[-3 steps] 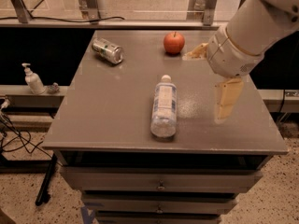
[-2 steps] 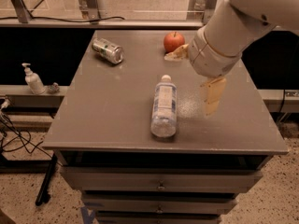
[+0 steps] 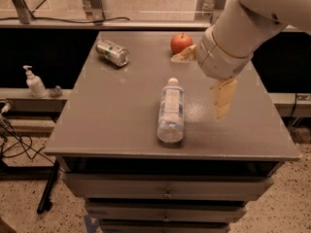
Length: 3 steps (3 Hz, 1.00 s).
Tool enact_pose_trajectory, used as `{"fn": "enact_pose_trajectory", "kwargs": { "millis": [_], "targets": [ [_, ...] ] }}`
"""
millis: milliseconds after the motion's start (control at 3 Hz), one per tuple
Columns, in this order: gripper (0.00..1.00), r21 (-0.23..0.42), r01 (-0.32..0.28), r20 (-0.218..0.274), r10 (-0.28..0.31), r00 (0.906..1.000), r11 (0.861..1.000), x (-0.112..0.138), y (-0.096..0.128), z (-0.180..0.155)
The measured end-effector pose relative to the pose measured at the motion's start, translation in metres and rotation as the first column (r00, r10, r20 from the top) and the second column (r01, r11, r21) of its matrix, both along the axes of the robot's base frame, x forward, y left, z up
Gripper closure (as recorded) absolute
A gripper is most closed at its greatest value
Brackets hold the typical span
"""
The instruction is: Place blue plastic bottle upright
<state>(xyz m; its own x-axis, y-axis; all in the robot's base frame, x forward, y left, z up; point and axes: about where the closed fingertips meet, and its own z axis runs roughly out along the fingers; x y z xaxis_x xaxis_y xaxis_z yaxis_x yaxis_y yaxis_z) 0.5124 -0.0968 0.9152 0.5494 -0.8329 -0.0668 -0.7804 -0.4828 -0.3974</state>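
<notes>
one clear, ribbed blue plastic bottle (image 3: 171, 109) lies on its side in the middle of the smooth grey desk (image 3: 116, 110). its long axis runs 12 to 6 o'clock, white cap at 12, round base at 6. the claw (image 3: 199, 84) hovers at its 2 o'clock, flat tan prongs spread wide. a round red apple (image 3: 181, 43) sits at 12 and a metal can (image 3: 112, 52) at 11.

Your hand (image 3: 197, 87) hangs over the right part of the bench (image 3: 121, 125). Just left of it the water bottle (image 3: 171, 111) lies on its side; behind it sits the apple (image 3: 181, 43), and farther left at the back, the drink can (image 3: 112, 53).
</notes>
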Motion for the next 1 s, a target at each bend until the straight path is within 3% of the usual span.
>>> {"fn": "enact_pose_trajectory", "kwargs": {
  "millis": [333,667,1000],
  "targets": [
    [0.0,-0.067,-0.098,-0.019,0.097,0.9951,0.993,0.016,0.004,-0.009],
    [0.0,-0.133,-0.233,-0.065,0.226,0.972,0.963,0.033,0.019,-0.032],
    [0.0,-0.174,-0.346,-0.097,0.334,0.9376,0.922,0.044,0.031,-0.052]
  ]
}}
